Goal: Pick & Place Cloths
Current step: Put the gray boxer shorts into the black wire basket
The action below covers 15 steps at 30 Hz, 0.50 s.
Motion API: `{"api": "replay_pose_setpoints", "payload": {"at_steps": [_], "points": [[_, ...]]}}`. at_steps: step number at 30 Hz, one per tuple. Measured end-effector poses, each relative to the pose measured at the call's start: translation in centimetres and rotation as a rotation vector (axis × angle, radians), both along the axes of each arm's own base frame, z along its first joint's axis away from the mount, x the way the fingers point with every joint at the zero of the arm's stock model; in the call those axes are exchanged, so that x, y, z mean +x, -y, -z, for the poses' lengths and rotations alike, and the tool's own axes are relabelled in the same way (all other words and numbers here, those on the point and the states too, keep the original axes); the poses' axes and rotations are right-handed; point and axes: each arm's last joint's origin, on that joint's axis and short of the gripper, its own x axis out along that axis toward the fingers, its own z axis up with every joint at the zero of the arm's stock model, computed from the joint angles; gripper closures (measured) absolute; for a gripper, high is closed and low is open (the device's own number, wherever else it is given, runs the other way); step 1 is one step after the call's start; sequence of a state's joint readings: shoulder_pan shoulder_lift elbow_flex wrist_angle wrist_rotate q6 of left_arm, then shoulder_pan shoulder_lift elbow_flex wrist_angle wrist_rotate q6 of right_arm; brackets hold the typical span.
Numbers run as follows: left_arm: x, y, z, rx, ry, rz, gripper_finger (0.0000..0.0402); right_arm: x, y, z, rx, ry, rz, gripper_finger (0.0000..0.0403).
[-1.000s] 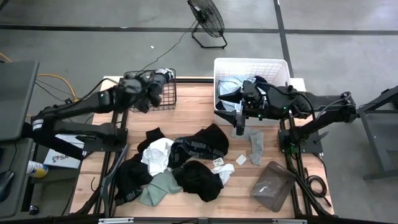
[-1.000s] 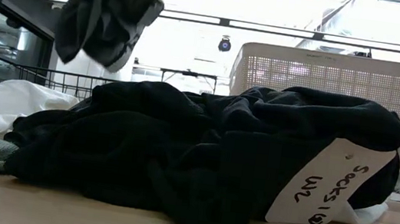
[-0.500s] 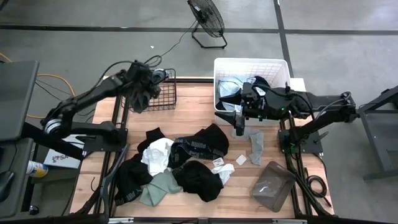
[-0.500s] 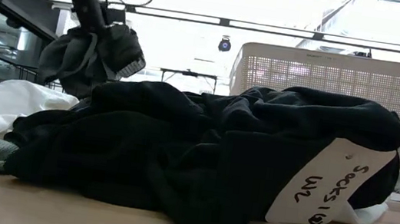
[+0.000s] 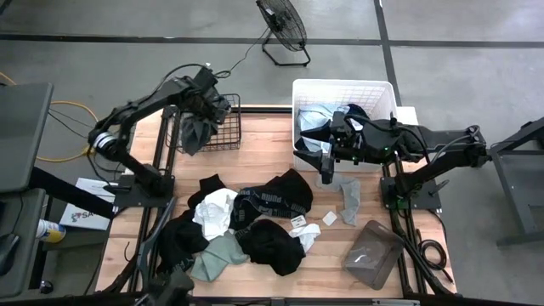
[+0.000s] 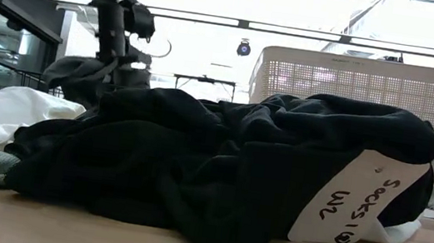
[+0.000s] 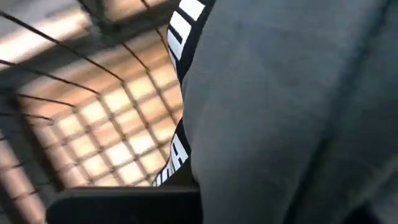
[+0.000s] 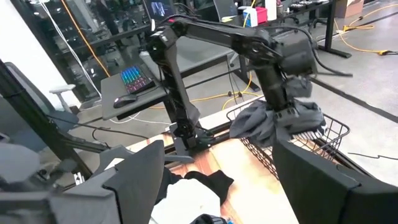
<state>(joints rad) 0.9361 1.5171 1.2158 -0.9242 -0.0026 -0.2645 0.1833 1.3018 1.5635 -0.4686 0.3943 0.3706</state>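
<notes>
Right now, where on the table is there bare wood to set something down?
Bare wood runs between the black wire basket and the white laundry basket, down to the clothes pile. The near centre is crowded.

Black wire basket (image 5: 217, 123); white laundry basket (image 5: 343, 92); floor fan (image 5: 283, 25); wooden table (image 5: 263, 157)

The high view hangs far above the table (image 5: 272, 157) and looks straight down, taking in both arms, the wire basket (image 5: 206, 123) and the white laundry basket (image 5: 344, 106). The low view sits at table height, pressed close against a black cloth (image 6: 227, 169), facing level toward the white laundry basket (image 6: 359, 94) behind it. The left wrist view looks from very near into the wire basket (image 7: 81, 124), a grey cloth (image 7: 292, 106) filling most of it. The right wrist view faces across the table to the wire basket (image 8: 292, 146), which all four views share.
</notes>
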Motion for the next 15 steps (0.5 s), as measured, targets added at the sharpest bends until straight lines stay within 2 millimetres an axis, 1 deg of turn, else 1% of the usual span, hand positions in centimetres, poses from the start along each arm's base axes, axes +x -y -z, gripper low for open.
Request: {"api": "replay_pose_setpoints", "payload": {"at_steps": [4, 9, 12, 15], "points": [[0.4, -0.8, 2.0, -0.083, -0.03, 0.022, 0.0392, 0.0, 0.0, 0.0, 0.0, 0.0, 0.0, 0.0113], [0.7, -1.0, 3.7, -0.149, -0.102, 0.132, 0.0392, 0.0, 0.0, 0.1, -0.001, -0.007, -0.002, 0.0113], [0.7, -1.2, 4.4, -0.184, -0.127, 0.135, 0.0392, -0.1, 0.0, 0.3, -0.006, -0.035, -0.002, 0.0113], [0.8, -1.2, 4.8, -0.198, -0.136, 0.135, 0.0392, -0.1, 0.0, 0.6, -0.011, -0.063, -0.003, 0.0113]]}}
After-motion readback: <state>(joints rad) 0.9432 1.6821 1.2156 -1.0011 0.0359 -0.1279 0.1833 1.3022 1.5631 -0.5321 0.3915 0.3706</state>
